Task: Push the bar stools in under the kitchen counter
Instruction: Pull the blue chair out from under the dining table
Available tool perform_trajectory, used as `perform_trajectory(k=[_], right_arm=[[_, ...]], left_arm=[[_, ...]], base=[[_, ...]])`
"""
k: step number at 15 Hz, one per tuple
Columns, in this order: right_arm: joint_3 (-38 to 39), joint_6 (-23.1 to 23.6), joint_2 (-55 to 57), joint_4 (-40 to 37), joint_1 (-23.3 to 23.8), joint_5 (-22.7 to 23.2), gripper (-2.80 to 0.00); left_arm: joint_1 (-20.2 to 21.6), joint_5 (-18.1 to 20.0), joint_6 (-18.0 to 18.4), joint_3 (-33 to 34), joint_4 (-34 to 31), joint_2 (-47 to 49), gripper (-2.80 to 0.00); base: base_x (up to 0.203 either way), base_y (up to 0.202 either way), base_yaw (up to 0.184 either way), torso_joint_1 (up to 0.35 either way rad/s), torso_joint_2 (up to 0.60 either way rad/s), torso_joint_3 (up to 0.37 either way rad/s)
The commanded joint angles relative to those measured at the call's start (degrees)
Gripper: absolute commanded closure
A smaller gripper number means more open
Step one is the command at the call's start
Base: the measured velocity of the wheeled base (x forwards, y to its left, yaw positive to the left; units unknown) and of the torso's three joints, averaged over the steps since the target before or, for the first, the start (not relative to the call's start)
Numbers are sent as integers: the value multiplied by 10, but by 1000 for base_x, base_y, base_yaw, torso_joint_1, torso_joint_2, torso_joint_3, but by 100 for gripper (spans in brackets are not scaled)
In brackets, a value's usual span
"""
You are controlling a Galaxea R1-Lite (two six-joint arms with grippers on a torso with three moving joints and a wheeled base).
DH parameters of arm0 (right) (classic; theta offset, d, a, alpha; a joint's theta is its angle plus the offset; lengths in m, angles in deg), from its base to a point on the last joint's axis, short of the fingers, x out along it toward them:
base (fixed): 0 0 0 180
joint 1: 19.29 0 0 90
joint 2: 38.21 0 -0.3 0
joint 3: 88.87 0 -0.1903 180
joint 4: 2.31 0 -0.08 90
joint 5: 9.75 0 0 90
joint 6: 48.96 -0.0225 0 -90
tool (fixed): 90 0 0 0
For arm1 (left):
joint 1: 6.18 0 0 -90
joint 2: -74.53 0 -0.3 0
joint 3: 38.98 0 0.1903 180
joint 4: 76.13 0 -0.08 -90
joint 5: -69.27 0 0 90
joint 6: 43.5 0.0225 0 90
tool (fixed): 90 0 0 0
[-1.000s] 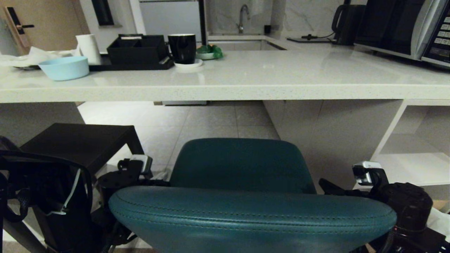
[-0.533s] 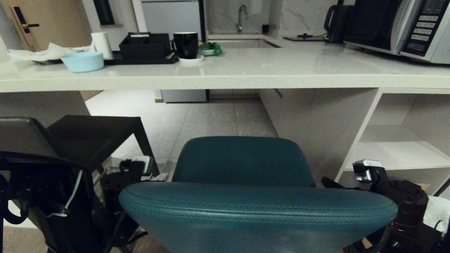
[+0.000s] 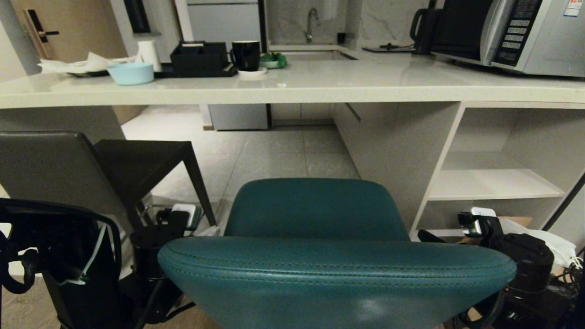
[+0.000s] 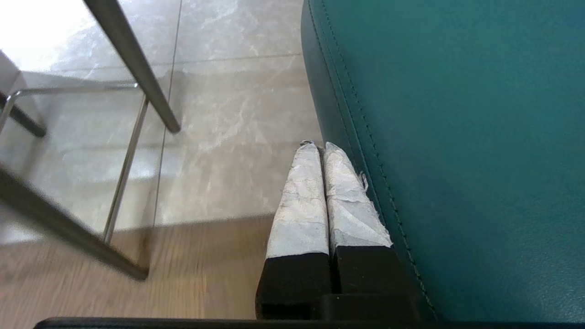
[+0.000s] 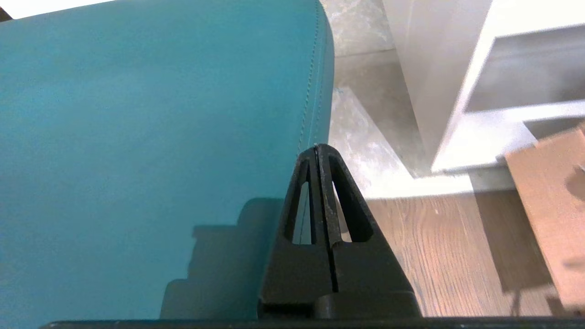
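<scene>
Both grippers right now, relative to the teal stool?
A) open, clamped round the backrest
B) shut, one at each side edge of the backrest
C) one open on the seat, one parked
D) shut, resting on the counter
B: left gripper and right gripper both have fingers pressed together, each beside a side edge of the teal stool backrest.

I'm seeing the teal stool (image 3: pixel 315 210) and grey stool (image 3: pixel 50 169) standing on the tiled floor (image 3: pixel 274 155) before the worktop (image 3: pixel 320 87).
</scene>
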Motion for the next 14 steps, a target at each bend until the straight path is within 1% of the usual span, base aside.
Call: perform_trajectory(k=[1,5,9,10,11,12,14], right_arm=[[-1,0,4,4,0,-1,0],[-2,0,4,4,5,-4,0],[-3,0,0,4,7,-13,0],[-4,0,-2,4,14,-15,0],[-7,1,-5,4,30,-22,0],[-11,3,-13,4,55,-28,0],[-15,20,-33,4,124,-30,0]], left_arm=[[0,-1,0,0,6,-1,0],[2,-1,0,0,6,-1,0],[0,-3,0,13,6,-14,0],[6,-5,0,15,6,-21,0],[23,-4,1,15,6,-29,0],[52,0,2,15,6,-40,0],[115,26,7,13,6,-66,0]], base=[[-193,0,-1,4,2,2],[-172,0,-3,0,3,2],[0,0,0,0,0,0],[0,0,0,0,0,0],[0,0,0,0,0,0],[0,0,0,0,0,0],[0,0,0,0,0,0]])
